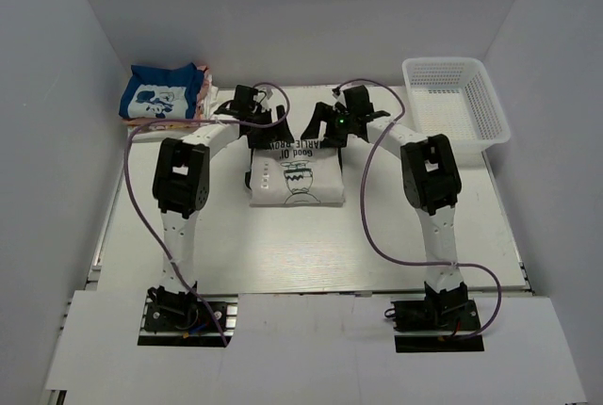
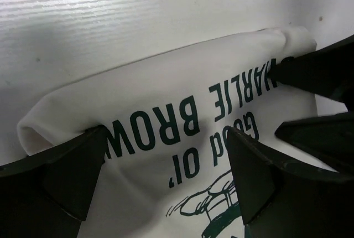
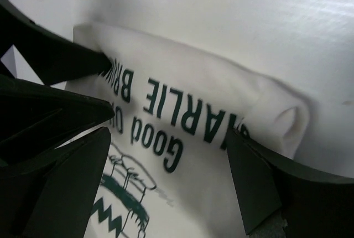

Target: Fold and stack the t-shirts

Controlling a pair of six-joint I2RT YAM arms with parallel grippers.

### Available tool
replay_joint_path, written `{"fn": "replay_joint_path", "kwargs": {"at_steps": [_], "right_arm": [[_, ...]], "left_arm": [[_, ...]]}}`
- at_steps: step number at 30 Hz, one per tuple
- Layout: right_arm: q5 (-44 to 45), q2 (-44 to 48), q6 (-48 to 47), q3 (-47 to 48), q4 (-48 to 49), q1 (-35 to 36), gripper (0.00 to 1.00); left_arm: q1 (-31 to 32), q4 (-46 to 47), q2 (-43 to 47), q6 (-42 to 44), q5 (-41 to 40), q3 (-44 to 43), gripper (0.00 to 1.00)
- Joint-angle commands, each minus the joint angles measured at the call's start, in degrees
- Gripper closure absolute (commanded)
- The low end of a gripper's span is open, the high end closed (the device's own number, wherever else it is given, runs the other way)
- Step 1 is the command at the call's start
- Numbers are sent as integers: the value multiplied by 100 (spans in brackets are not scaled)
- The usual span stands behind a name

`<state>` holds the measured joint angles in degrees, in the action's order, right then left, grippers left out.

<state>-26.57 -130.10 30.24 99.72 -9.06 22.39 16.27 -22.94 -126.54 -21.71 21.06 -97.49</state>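
The cream t-shirt (image 1: 297,179) with the cartoon-boy drawing and dark lettering lies folded in the middle of the table. My left gripper (image 1: 267,134) and right gripper (image 1: 325,132) hover side by side at its far folded edge. In the left wrist view the left gripper (image 2: 166,166) is open, its fingers (image 2: 72,171) straddling the lettered cloth (image 2: 166,94). In the right wrist view the right gripper (image 3: 166,177) is open over the same edge (image 3: 221,99). A blue t-shirt (image 1: 162,94) tops a pinkish one (image 1: 170,128) in a stack at the back left. The dark green t-shirt is out of view.
A white plastic mesh basket (image 1: 454,104) stands at the back right. White walls close in the table on the left, back and right. The left gripper's fingers (image 3: 50,55) show in the right wrist view, close to the right gripper.
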Motion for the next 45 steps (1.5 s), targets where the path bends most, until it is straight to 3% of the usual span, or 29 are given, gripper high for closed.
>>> {"fn": "replay_joint_path", "kwargs": {"at_steps": [1,6,13,15,18,19,23,25,26,30,39,43,45], "right_arm": [[564,-41,289,188,1256,-165,10],[355,-112,456,249,1337,-279,10],[12,993,-44,-135,915,-157,10],[-41,1521,-97,-844,1124,-130,10],[-129,2374,-79,-2121,1686,2,10],[-112,2593,-62,-2324,1775,37,10],[-603,2701,279,-3350,2134,169,10],[-929,2674,578,-3773,2671,248,10],[-1077,2631,754,-4037,3082,283,10],[-1236,2333,1010,-4556,3261,248,10],[-894,2112,712,-5050,2963,-7,10],[-851,2384,431,-4814,2673,-59,10],[-684,2656,28,-4629,1989,-51,10]], "left_arm": [[-98,-413,-125,158,-339,-446,0],[-98,-404,41,159,-401,-472,0],[-46,-553,928,264,-568,-746,0],[16,-554,1297,98,-568,-378,0],[69,68,2245,-428,-155,1044,0],[69,331,2483,-587,-103,1901,0],[210,1833,3302,-1194,345,3550,0],[271,2065,3355,-1327,460,4051,0],[271,2065,3355,-1327,460,4158,0],[271,2319,3101,-1449,390,4703,0],[148,2373,2687,-1450,584,5539,8],[271,1883,3169,-1169,513,5311,8],[271,1671,3652,-993,513,5093,8]]}}
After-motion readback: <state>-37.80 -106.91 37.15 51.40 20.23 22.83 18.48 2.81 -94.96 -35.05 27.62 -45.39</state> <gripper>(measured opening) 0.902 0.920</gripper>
